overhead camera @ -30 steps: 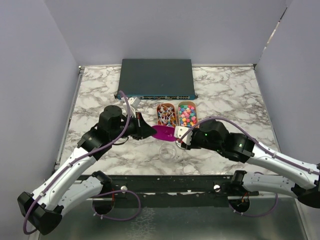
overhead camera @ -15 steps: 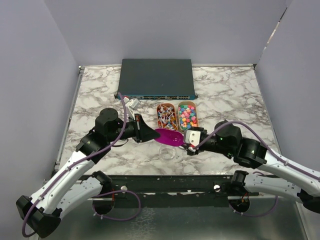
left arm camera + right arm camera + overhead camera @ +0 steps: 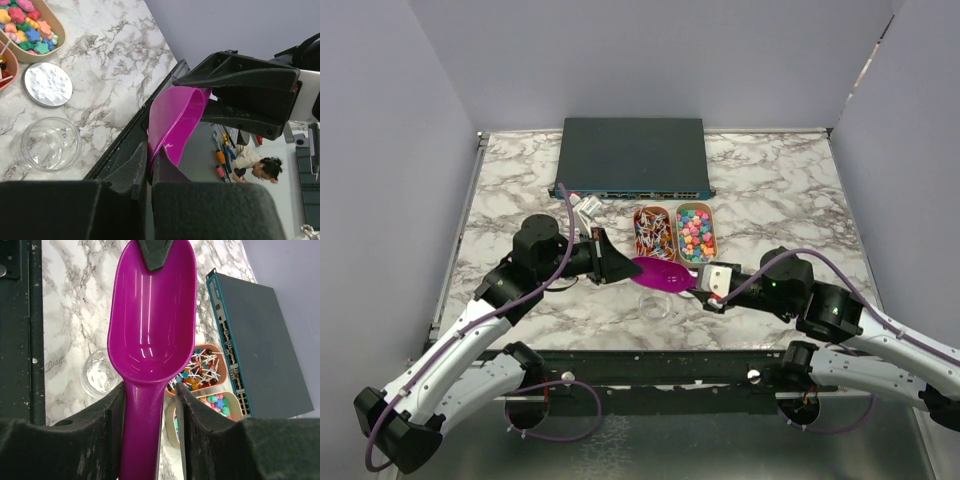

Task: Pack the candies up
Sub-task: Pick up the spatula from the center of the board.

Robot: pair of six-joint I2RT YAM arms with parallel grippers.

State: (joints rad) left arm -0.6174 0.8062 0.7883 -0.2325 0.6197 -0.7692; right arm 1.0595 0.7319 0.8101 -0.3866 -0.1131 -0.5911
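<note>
Purple scoop [image 3: 152,315], rim tight in left pincer [image 3: 150,159], handle loose in right pincer [image 3: 148,401] (glass jar [image 3: 46,145] beside)

- No text, label, brand or number is readable in any view.
- Front strip of the dark box [image 3: 631,188] behind the candies [image 3: 695,230]: too small to tell.
</note>
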